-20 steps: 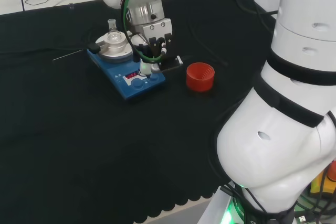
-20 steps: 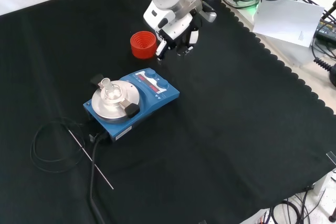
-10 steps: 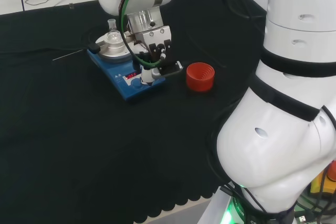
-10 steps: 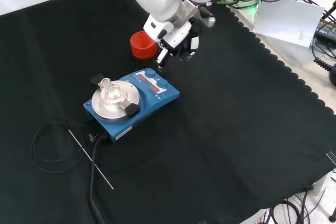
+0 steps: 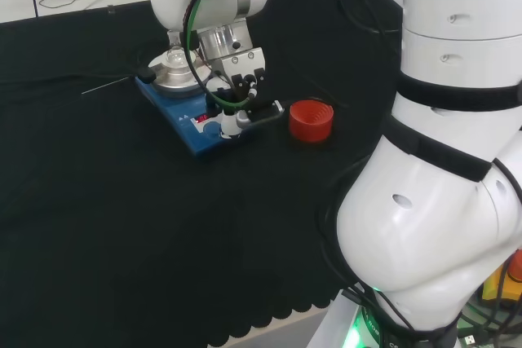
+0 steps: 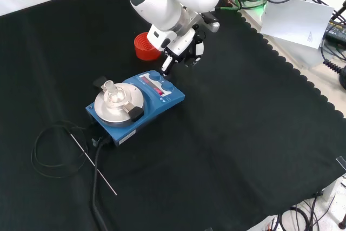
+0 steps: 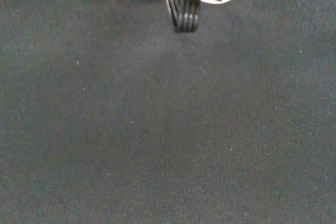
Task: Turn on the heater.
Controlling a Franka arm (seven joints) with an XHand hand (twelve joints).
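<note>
Quick status from my end: the heater point(image 6: 138, 104), the blue hotplate unit, sits about mid-counter in the front view with a small clear flask point(image 6: 112, 94) on its round metal plate, and its control panel faces the arm. There's a red strip lit on that panel, but I can't tell from here whether that means heating is on or just that it's plugged in, so I'm calling the task not done yet. The hand point(image 6: 184, 47) is hovering right at the panel end of the heater, with one finger point(image 5: 230, 124) stretched down toward the knob area in the head view; the rest looks curled in, and it's holding nothing. Whether that fingertip is actually touching the knob or button, I honestly can't say; it's just beside or on it, too close to call. The red ribbed ring point(image 5: 311, 119) stands off to the side, clear of the hand's way. So the approach looks done to me, and the actual press or turn on the control is what's left, plus backing off after. The wrist view gives me black cloth point(image 7: 168, 129), no help there.
</note>
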